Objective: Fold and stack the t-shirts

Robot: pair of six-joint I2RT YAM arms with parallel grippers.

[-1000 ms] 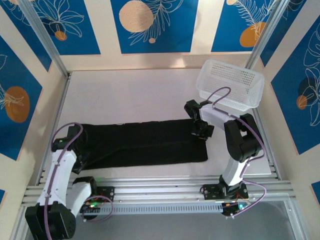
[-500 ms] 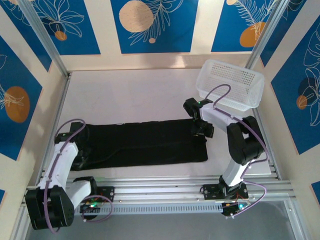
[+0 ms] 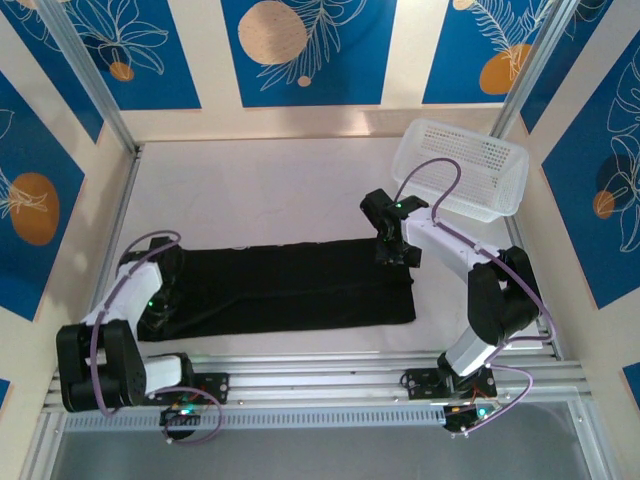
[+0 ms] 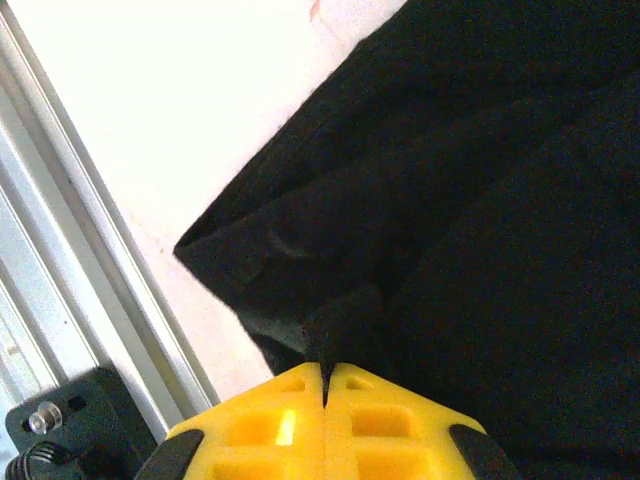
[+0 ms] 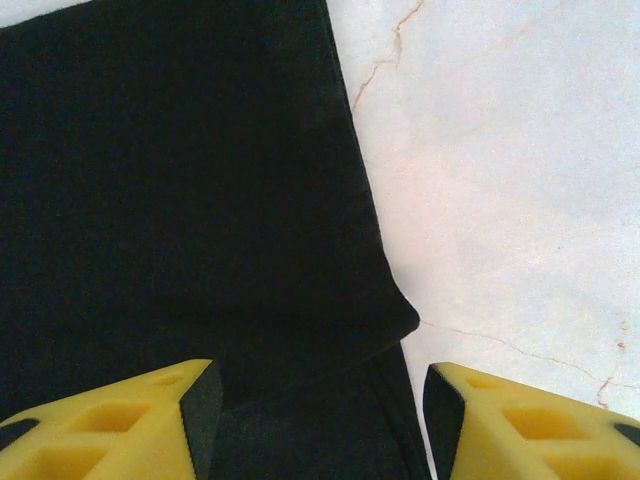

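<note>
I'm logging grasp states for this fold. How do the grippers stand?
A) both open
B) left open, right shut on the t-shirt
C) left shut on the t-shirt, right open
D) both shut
C: the left gripper is closed, pinching a peak of the t-shirt, while the right gripper gapes wide over a shirt corner.

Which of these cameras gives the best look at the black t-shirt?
The top external view: the black t-shirt lies there as a whole long folded strip. The left wrist view catches a bunched end, the right wrist view a flat corner.
</note>
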